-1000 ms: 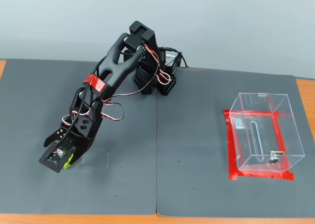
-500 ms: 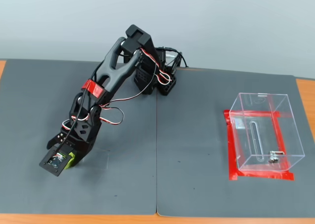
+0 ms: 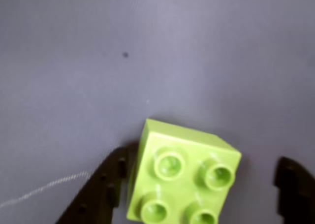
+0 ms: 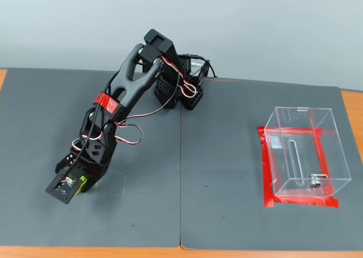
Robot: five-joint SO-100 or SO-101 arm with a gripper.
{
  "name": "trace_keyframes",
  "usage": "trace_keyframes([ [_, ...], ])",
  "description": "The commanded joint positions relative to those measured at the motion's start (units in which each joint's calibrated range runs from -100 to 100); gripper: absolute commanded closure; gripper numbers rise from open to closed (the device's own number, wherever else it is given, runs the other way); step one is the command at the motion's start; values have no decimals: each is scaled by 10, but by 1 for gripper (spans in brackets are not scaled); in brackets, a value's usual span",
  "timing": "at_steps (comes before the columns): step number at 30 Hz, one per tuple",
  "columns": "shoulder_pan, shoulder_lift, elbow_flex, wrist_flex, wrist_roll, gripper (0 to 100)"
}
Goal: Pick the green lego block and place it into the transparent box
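The green lego block (image 3: 184, 177) is a lime-green square brick with four studs, lying on the dark mat at the bottom of the wrist view. My gripper (image 3: 203, 164) is open and straddles it. The left finger (image 3: 106, 187) is right against the block's side, while the right finger (image 3: 295, 189) stands a clear gap away. In the fixed view the gripper (image 4: 76, 185) is low over the mat at the left, and only a green sliver of the block (image 4: 83, 184) shows beside the wrist camera. The transparent box (image 4: 303, 153) stands far to the right on a red-taped square.
The arm's base (image 4: 184, 91) sits at the back middle of the grey mat (image 4: 227, 173). A seam (image 4: 181, 184) runs between the two mat halves. Wooden table edge (image 4: 351, 110) shows at the right and along the front.
The arm has sunk lower, bringing the gripper down around the green block. The block and box have stayed in place.
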Motion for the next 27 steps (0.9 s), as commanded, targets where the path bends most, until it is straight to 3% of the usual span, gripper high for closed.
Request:
trace_keyframes([
  [1,-1,-9,-28,-1,-2,77],
  [13,-2,-9,-28,-1,-1,91],
  [27,-33,-100,-24,45,2,91],
])
